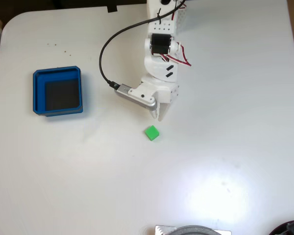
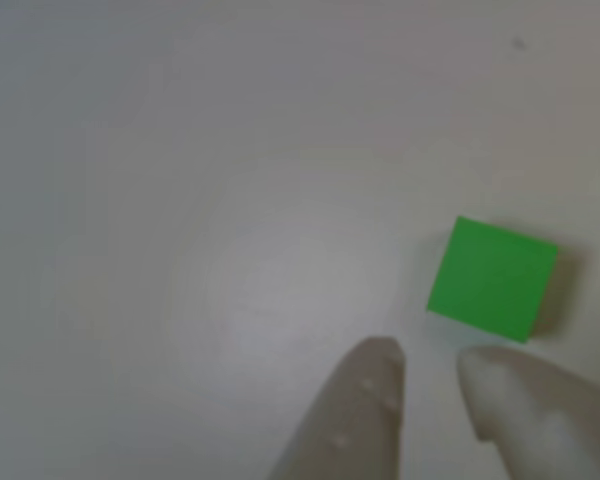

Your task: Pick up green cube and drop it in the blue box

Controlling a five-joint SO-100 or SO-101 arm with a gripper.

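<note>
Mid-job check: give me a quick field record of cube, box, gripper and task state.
green cube: on the white table, not held
blue box: far left in the fixed view, dark floor bare
gripper: just short of the cube, fingertips nearly together, gripping nothing
cube vs gripper: apart, no contact seen
task state: pick not yet made

White table (image 1: 235,147) with rounded corners – glare patch (lower right) – dark surroundings beyond.

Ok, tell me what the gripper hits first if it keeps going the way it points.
Probably the green cube, just beyond the gripper fingertips; in the other view it sits slightly right of them, so they might reach the white table beside it.
</note>
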